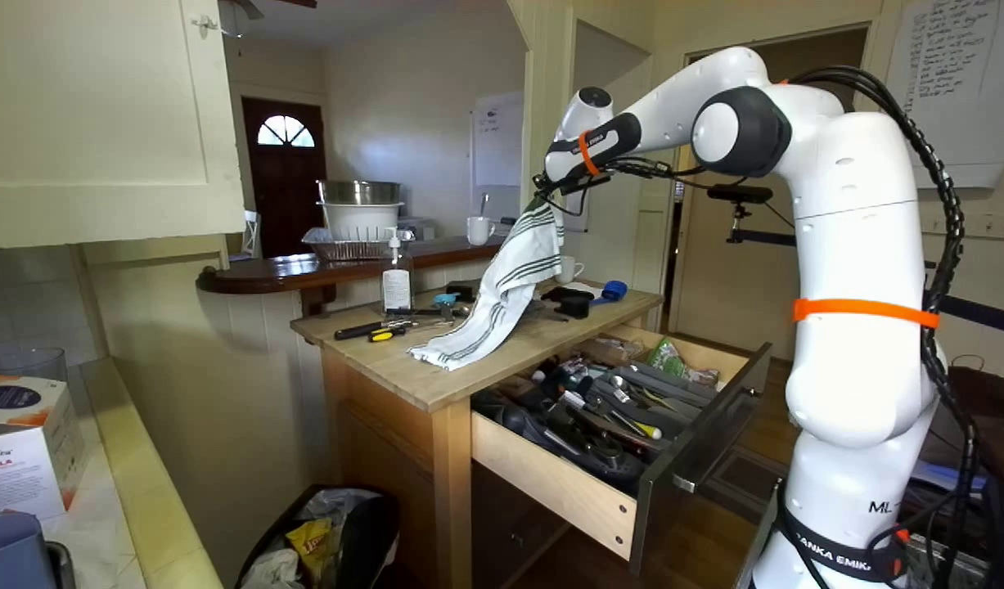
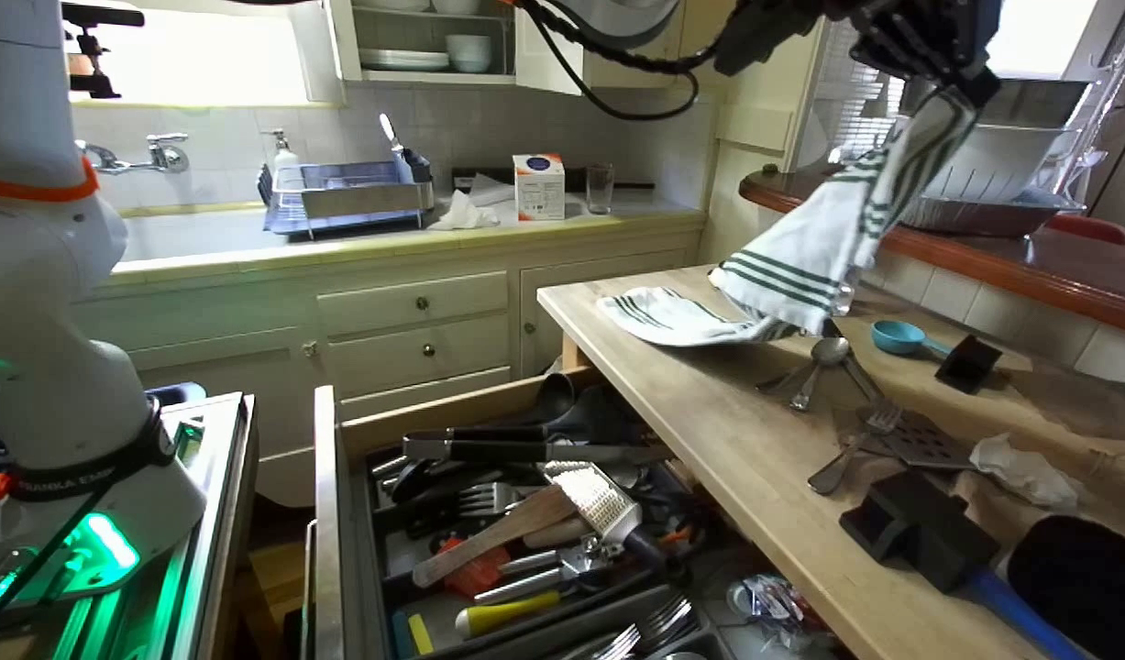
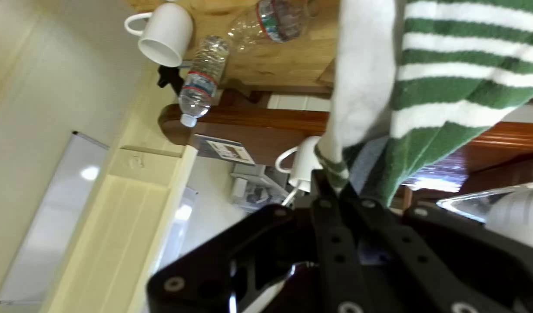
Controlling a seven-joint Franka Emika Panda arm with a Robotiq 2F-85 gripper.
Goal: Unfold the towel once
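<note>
The towel (image 1: 506,282) is white with dark green stripes. It hangs from my gripper (image 1: 544,193) above the wooden tabletop (image 1: 399,372). In both exterior views its lower end lies on the tabletop near the edge, and the rest slopes up to the gripper. The towel (image 2: 800,252) hangs in folds below the gripper (image 2: 973,87) and bends where it meets the wood. In the wrist view the fingertips (image 3: 343,186) are closed on a bunched striped corner of the towel (image 3: 457,91). The exact pinch is dark and partly hidden.
An open drawer (image 1: 551,470) full of utensils juts out below the tabletop. A soap bottle (image 1: 397,282), a yellow-and-black tool (image 1: 385,334), spoons (image 2: 828,353) and a black block (image 2: 929,532) lie around the towel. A raised ledge (image 1: 264,280) carries pots (image 1: 359,193) and a mug (image 1: 479,231).
</note>
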